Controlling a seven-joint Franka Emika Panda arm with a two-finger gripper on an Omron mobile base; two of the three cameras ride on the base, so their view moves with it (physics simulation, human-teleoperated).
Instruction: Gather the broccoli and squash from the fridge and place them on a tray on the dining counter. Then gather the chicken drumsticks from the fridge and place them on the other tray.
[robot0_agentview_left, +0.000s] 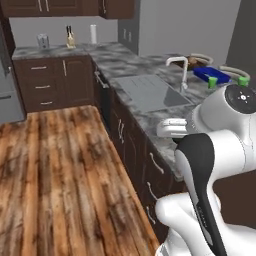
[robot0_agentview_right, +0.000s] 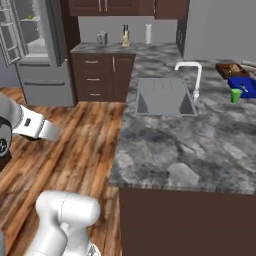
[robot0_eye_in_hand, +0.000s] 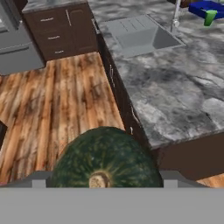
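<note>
The tool (robot0_eye_in_hand: 105, 183) grips the dark green squash (robot0_eye_in_hand: 105, 159) across its round, hard, likely heavy, slippery body, above the wooden floor (robot0_eye_in_hand: 52, 105) beside the worktop (robot0_eye_in_hand: 175, 96)

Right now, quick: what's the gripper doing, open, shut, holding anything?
Gripper: closed on the dark green squash, which sits between its fingertips in the hand view, jaws spread wide around it.

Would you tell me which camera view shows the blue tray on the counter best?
The left base view: the blue tray lies whole beyond the faucet. In the right base view it is cut by the right edge; in the hand view only a top corner piece shows.
</note>
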